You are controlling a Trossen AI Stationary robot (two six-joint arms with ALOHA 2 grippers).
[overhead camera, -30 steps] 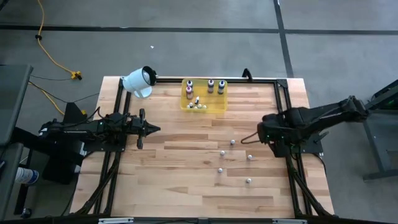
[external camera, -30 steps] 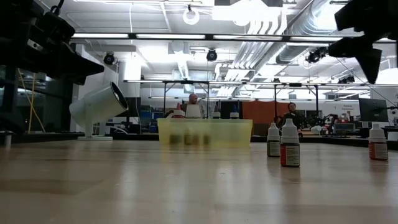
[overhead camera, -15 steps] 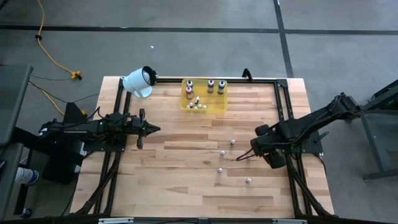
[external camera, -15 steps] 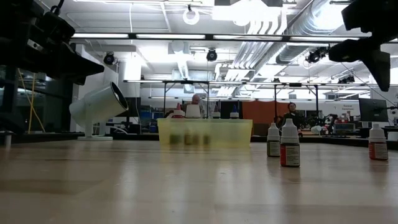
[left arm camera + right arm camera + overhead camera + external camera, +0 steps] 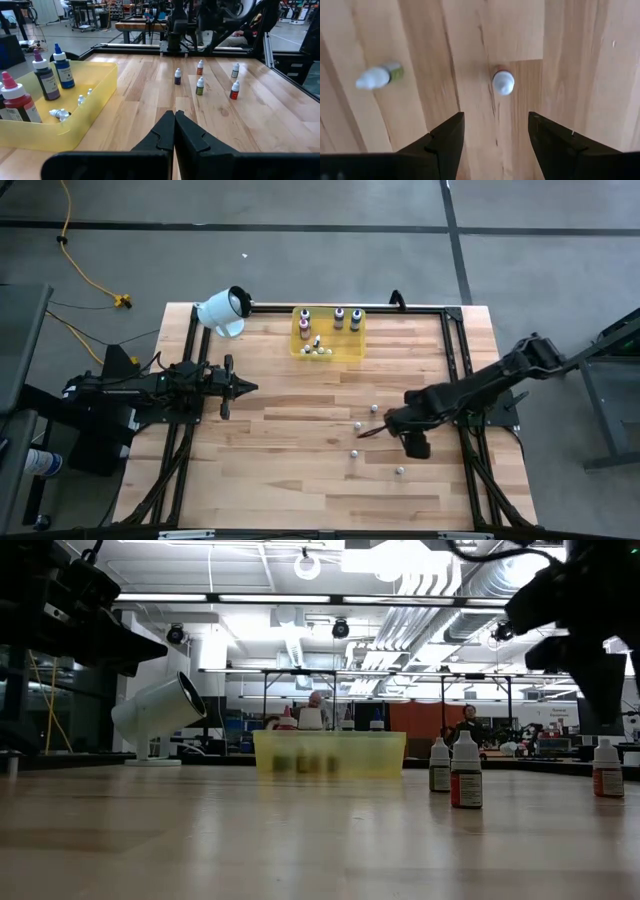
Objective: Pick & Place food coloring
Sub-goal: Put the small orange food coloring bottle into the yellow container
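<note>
Food coloring bottles were split between 2 places: several sat in the yellow tray (image 5: 328,348) at the table's far edge, and 5 small droppers stood loose on the wooden table (image 5: 300,470), well apart from the tray. I had the right gripper (image 5: 364,433) out over that loose group, its jaws about half open and holding nothing, pointing almost straight down. In the right wrist view a red-banded dropper (image 5: 503,82) stood upright just ahead of the gap between the fingers, with a green-banded dropper (image 5: 379,76) off to one side. To grasp cleanly I judged I should bring the white cap midway between the fingers before descending, then close low on the body rather than the tapered tip, since such a light bottle would tip easily. The left gripper (image 5: 174,116) waited at the table's left side, jaws pressed together, empty.
</note>
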